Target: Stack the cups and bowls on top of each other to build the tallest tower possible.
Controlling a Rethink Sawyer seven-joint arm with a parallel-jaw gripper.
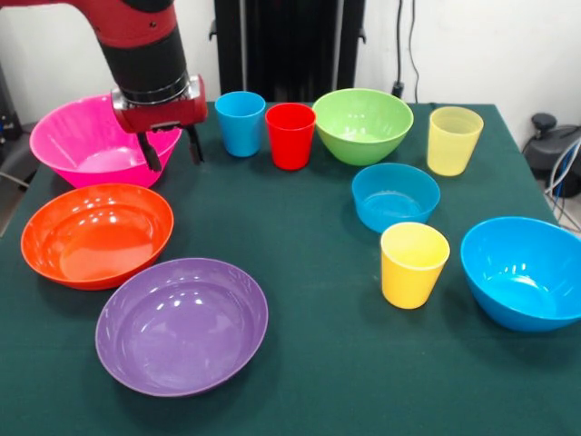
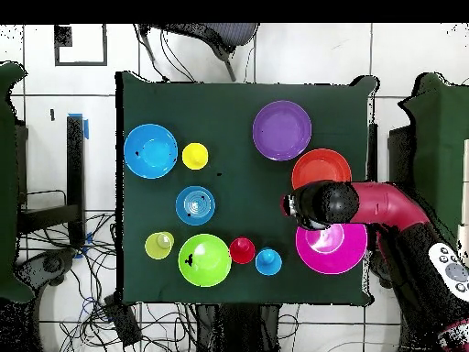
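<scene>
My gripper [image 1: 175,163] is open and empty. It hangs over the right rim of the large pink bowl [image 1: 73,136], which stands open side up at the back left. The orange bowl [image 1: 95,234] and purple bowl [image 1: 182,324] lie in front of it. The blue cup [image 1: 240,123], red cup [image 1: 290,135], green bowl [image 1: 363,124] and pale yellow cup [image 1: 454,140] line the back. The small blue bowl [image 1: 395,196], opaque yellow cup [image 1: 414,264] and larger blue bowl [image 1: 525,271] stand at the right. Nothing is stacked. In the overhead view the arm [image 2: 321,203] covers the gripper beside the pink bowl [image 2: 332,252].
The dark green table [image 1: 309,272] has open cloth down its middle between the left bowls and the right pieces. A black stand [image 1: 290,45] stands behind the cups. Cables and gear [image 1: 558,145] lie off the right edge.
</scene>
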